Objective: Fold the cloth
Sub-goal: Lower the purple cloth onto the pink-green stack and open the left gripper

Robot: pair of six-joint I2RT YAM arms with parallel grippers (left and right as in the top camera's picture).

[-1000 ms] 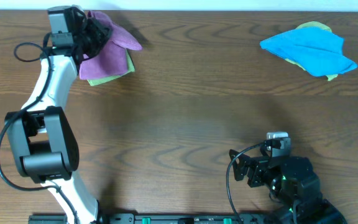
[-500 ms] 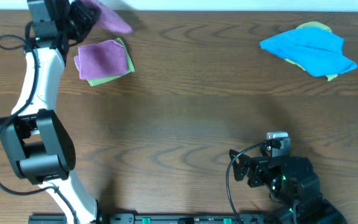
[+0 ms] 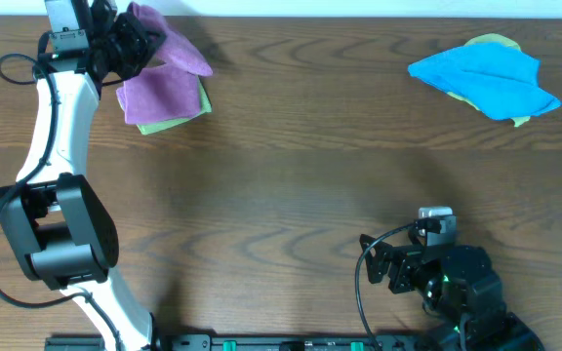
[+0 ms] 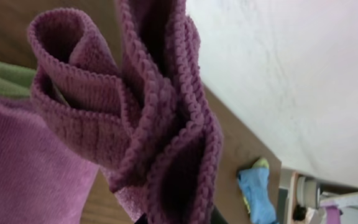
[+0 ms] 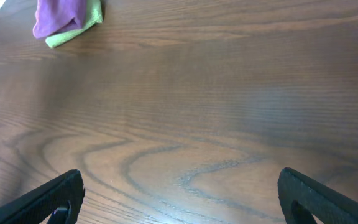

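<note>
Right, left gripper point(image 3: 125, 44) is clamped on a bunched edge of the cloth point(image 3: 159, 93), eleven o'clock, atop the yellow-green cloth point(image 3: 169, 124). Looks mid-fold; next, lay that edge across flat. Right gripper point(image 5: 180, 196) gapes empty, five o'clock.

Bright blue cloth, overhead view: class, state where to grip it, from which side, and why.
Take the bright blue microfibre cloth by its pointed left corner, from above on that side; it seems to taper onto bare table, away from the yellow-green cloth beneath.
</note>
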